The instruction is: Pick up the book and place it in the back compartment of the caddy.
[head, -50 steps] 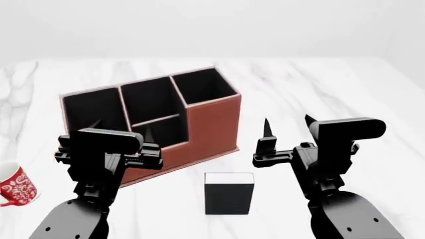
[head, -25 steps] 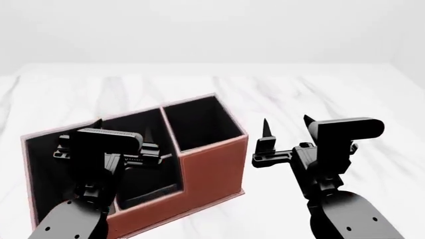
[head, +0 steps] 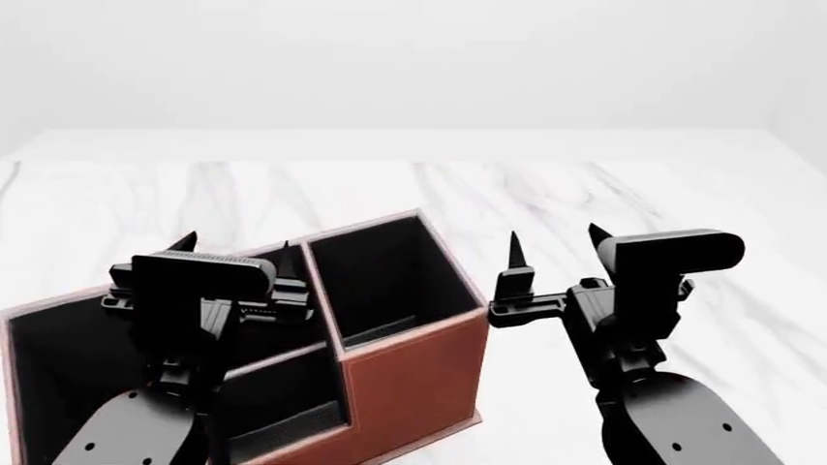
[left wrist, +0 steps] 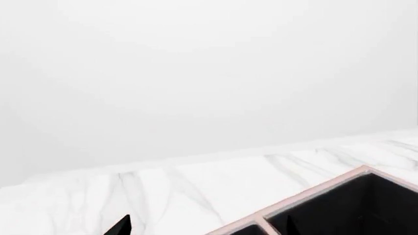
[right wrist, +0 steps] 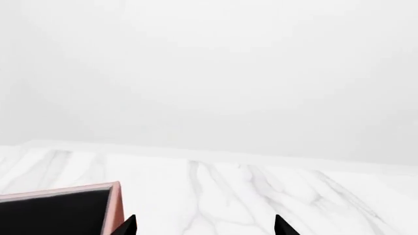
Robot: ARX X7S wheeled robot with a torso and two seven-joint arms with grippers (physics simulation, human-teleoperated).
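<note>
Head view: the red-brown leather-look caddy [head: 413,378] with black interior and thin dividing walls stands on the white marble surface [head: 582,194] at about 7 o'clock in the frame, cut off by the lower and left edges. Its taller end cell sits toward the centre, open at the top; the lower cells lie toward 8 o'clock, partly hidden behind the left arm.

The left claw [head: 232,248] is held above the caddy's lower cells, its two pointed black fingertips upright and apart, released, with nothing between them. The right claw [head: 557,242] stands at about 3 o'clock of the caddy's taller end, clear of its wall and over bare marble, its fingertips likewise upright and apart, released and empty.

Left wrist view: one corner of the caddy's pink-edged rim and black interior shows, with two dark fingertips [left wrist: 121,226] at the frame edge.

Right wrist view: two dark fingertips [right wrist: 282,226] stand apart over marble, a corner of the caddy beside one of them.

The small black book appears in none of the three views; its location cannot be told.
</note>
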